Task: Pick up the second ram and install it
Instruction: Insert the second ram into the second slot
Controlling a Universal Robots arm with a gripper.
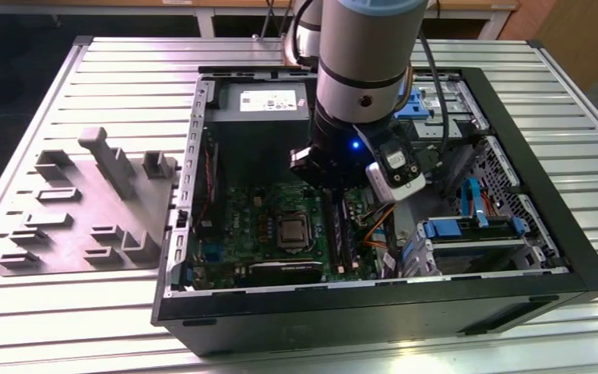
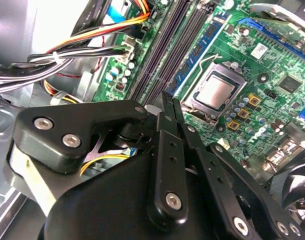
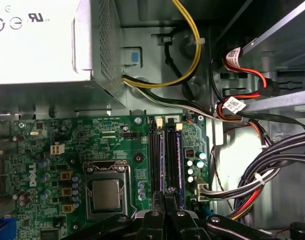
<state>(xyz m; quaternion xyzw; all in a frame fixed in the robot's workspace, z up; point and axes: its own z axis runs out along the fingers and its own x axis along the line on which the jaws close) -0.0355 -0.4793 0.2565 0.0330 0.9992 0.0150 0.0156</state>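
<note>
Open black computer case (image 1: 382, 312) lies on the slatted desk (image 1: 71, 312), arm (image 1: 367, 70) reaching down into it. Inside the case: grey power supply (image 3: 37, 45) beyond the fingertips, green motherboard (image 3: 72, 140) under them, CPU socket (image 2: 217, 92) just beside them, cable bundles (image 3: 252, 175) on the opposite side from the socket, and a drive bay with blue clips (image 1: 466, 228) past the cables. End effector (image 3: 166, 192) is closed, its fingers (image 2: 160, 145) pressed flat together, tip low over the black memory slots (image 3: 155, 160). Second ram (image 2: 200, 47) is a long, narrow blue-green board with small black chips; it stands on edge in a slot next to the tip, on the socket side. Cannot tell whether the tip touches it. Grey holder plate (image 1: 81, 210) sits on the desk outside the case, well apart from the end effector.
</note>
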